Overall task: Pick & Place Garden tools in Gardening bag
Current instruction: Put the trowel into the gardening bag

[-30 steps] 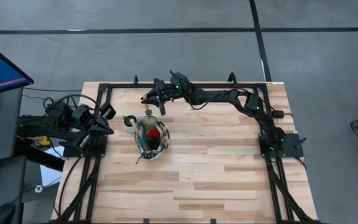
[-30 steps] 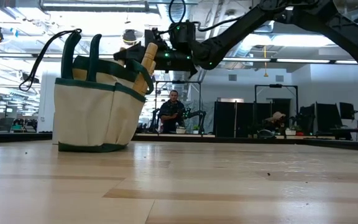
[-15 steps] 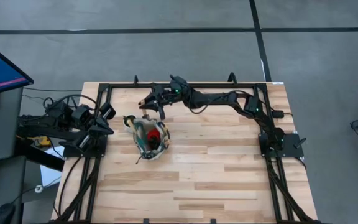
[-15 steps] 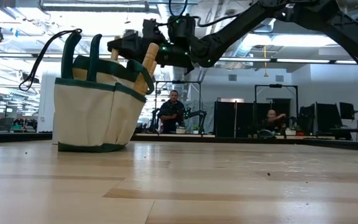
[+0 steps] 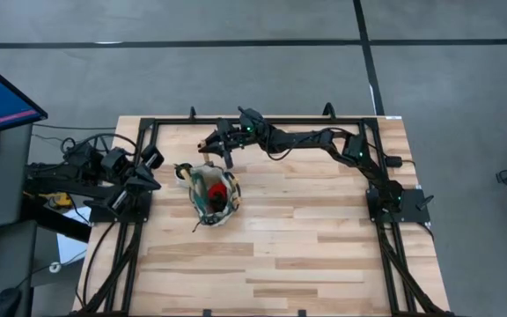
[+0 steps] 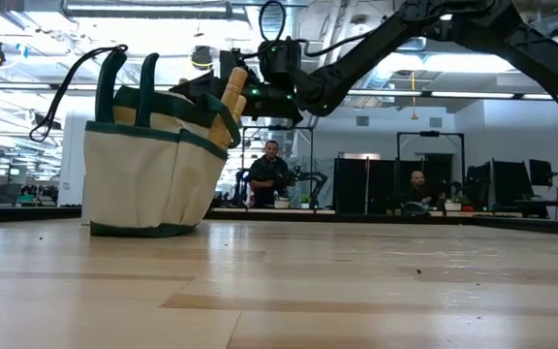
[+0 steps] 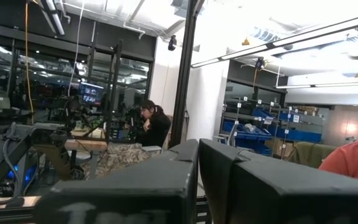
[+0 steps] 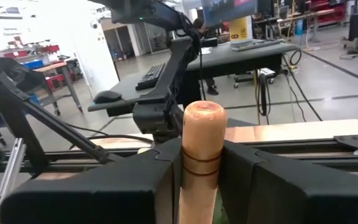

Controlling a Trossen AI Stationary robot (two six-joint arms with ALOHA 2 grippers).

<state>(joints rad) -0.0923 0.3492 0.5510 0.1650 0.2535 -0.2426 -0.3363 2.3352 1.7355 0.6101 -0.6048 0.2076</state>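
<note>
Right now I see the gardening bag point(image 5: 212, 195) standing upright on the table point(image 5: 324, 238), just below and to the left of my right gripper point(image 5: 221, 147). Inside it, from above, there is a red-and-black tool point(image 5: 219, 190) and what looks like more tool handles, though the pocket contents are too small for me to sort out. From the low view the bag point(image 6: 151, 174) shows its green handles up and a wooden handle leaning out at the rim.

My right arm reaches across the far side of the table, wrist level, gripper hanging over the bag's far edge. Its fingers point(image 8: 135, 180) are clamped on the light wooden handle of a trowel point(image 8: 200, 155), handle end pointing toward the wrist camera; the blade is hidden from me.

My left gripper point(image 5: 152, 173) waits at the table's left edge, well apart from the bag, fingers point(image 7: 166, 180) closed together, holding nothing.

People sit in the room behind.
</note>
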